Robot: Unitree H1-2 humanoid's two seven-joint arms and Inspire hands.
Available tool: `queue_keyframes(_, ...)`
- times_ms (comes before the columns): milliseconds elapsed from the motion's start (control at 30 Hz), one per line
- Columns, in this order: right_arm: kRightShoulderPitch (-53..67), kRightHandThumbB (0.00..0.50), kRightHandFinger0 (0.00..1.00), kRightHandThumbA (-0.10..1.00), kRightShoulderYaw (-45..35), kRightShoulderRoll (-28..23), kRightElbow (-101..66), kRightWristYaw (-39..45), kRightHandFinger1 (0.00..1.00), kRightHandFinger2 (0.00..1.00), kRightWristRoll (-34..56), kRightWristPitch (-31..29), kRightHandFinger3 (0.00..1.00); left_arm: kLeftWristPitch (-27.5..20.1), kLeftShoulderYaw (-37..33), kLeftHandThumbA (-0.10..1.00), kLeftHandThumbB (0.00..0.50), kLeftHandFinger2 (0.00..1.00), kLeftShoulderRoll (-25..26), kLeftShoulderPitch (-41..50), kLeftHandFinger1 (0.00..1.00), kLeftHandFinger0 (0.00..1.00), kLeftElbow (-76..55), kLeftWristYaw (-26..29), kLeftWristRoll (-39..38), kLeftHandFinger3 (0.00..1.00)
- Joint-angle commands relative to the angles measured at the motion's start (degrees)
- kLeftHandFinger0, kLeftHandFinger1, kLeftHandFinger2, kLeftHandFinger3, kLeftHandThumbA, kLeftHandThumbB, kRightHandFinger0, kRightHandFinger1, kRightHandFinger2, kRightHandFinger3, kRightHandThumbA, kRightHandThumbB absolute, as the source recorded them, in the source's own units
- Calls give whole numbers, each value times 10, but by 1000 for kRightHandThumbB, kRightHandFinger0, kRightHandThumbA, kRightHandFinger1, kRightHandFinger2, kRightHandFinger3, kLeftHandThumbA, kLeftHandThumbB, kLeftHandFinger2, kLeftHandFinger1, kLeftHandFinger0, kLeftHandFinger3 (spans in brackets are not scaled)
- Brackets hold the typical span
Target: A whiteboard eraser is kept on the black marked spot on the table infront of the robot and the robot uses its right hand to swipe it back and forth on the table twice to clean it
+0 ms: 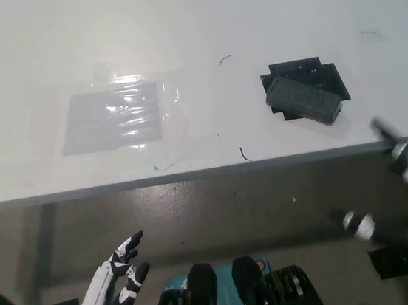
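Single head view, steeply down onto table [188, 20]

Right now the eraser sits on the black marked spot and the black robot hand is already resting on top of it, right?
Not quite. The eraser does sit on the black marked spot, but the black right robot hand is not on it: the head view shows it blurred, raised at the table's front edge, apart from the eraser. The white left robot hand is at lower left, open.
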Motion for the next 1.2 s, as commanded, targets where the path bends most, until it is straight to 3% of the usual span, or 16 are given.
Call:
queue_keyframes(0,-371,371,1000,1000,-83,-178,-166,143,1000,1000,-13,373,1000,-64,-1,847,346,1000,14,-9,1000,1000,-11,-16,1,1000)
queue_keyframes(133,-549,358,1000,1000,-19,-218,4,207,1000,1000,-68,402,1000,-63,1,846,346,1000,16,-11,1000,1000,-8,-14,3,1000)
queue_keyframes(167,-578,384,1000,1000,-5,-217,42,214,1000,1000,-80,403,1000,-63,1,852,352,1000,16,-12,1000,1000,-8,-14,4,1000)
queue_keyframes(233,-653,421,1000,1000,32,-204,161,224,1000,1000,-109,397,1000,-63,2,853,354,1000,16,-14,1000,1000,-6,-13,3,1000)
queue_keyframes(433,-818,437,1000,1000,135,-135,515,211,1000,1000,-185,338,1000,-73,3,843,338,1000,16,-5,1000,1000,-2,-13,0,1000)
queue_keyframes(500,-849,431,1000,1000,155,-104,612,195,1000,1000,-186,346,1000,-78,2,841,338,1000,17,-2,1000,1000,0,-11,1,1000)
queue_keyframes(600,-861,408,1000,1000,172,-73,692,164,1000,1000,-180,349,1000,-75,4,841,352,1000,18,0,1000,1000,1,-12,0,1000)
queue_keyframes(800,-863,460,1000,1000,222,-25,801,133,1000,1000,-193,354,1000,-70,6,833,350,1000,20,1,1000,1000,-4,-12,0,1000)
queue_keyframes(833,-853,425,1000,1000,231,-16,815,132,1000,1000,-193,360,1000,-71,6,828,349,1000,20,4,1000,1000,-5,-13,-2,1000)
queue_keyframes(933,-842,438,1000,1000,242,-1,851,147,1000,1000,-182,360,1000,-78,4,807,332,1000,17,9,1000,1000,-3,-12,-6,1000)
queue_keyframes(1000,-842,409,1000,1000,239,6,874,155,1000,1000,-163,361,1000,-78,4,800,326,1000,18,12,1000,1000,-3,-13,-8,1000)
queue_keyframes(1067,-838,423,1000,1000,243,12,893,152,1000,1000,-154,351,1000,-77,5,803,327,1000,20,15,1000,1000,-6,-14,-5,1000)
queue_keyframes(1167,-839,405,1000,1000,250,17,921,161,1000,1000,-142,344,1000,-78,6,820,333,1000,21,13,1000,1000,-7,-11,1,1000)
